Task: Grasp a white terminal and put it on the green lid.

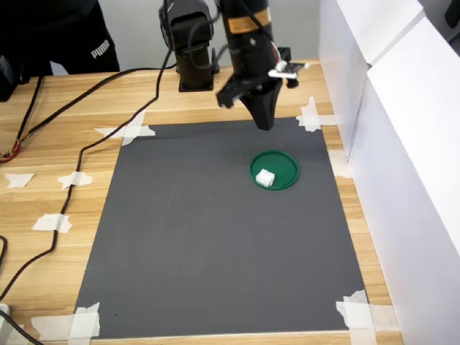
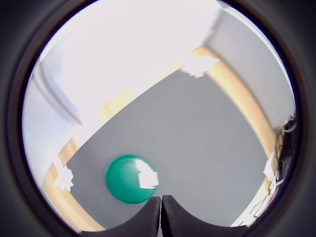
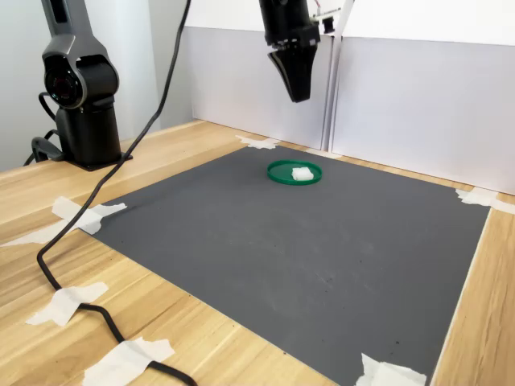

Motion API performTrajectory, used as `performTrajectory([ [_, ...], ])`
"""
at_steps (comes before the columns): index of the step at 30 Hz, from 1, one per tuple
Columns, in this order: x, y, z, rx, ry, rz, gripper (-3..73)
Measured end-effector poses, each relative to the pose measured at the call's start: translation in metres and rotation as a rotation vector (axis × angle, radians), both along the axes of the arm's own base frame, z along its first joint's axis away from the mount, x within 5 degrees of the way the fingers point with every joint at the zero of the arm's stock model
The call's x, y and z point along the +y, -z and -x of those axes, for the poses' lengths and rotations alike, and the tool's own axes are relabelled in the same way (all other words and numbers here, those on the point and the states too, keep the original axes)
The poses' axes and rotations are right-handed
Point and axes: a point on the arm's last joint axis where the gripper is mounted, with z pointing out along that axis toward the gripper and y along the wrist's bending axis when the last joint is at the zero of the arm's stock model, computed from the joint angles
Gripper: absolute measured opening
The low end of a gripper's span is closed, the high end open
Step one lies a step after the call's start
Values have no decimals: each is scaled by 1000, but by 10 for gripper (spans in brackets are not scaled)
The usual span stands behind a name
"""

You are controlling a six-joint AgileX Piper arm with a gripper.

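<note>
The green lid (image 1: pixel 280 166) (image 2: pixel 123 178) (image 3: pixel 283 170) lies flat on the dark grey mat, toward the first exterior view's upper right. The white terminal (image 1: pixel 265 177) (image 2: pixel 147 178) (image 3: pixel 302 173) rests inside the lid, near its rim. My gripper (image 1: pixel 264 121) (image 2: pixel 161 205) (image 3: pixel 298 94) hangs in the air well above the lid, fingers pointing down and pressed together. It is shut with nothing between the fingers.
The dark grey mat (image 1: pixel 187 237) is taped at its corners to a wooden table (image 1: pixel 43 144). White panels (image 1: pixel 402 158) stand along the first exterior view's right. A black cable (image 1: pixel 79 154) trails over the table's left side. The arm's base (image 3: pixel 84 104) stands on the table beyond the mat.
</note>
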Motion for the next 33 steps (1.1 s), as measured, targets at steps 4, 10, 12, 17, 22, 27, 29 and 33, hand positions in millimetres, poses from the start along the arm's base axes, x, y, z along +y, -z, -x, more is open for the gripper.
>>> performTrajectory([
  [4, -36, -29, 11, -148, 189, -105, -15],
  [10, -79, -34, 40, -336, 496, -280, -15],
  [12, -91, -30, 53, -388, 585, -337, -15],
  [17, -102, -16, 83, -449, 680, -418, -15],
  [22, -102, 4, 109, -454, 692, -447, -15],
  [27, -103, 32, 132, -456, 705, -449, -15],
  [29, -105, 44, 143, -461, 717, -448, -15],
  [33, -107, 65, 168, -506, 735, -458, -15],
])
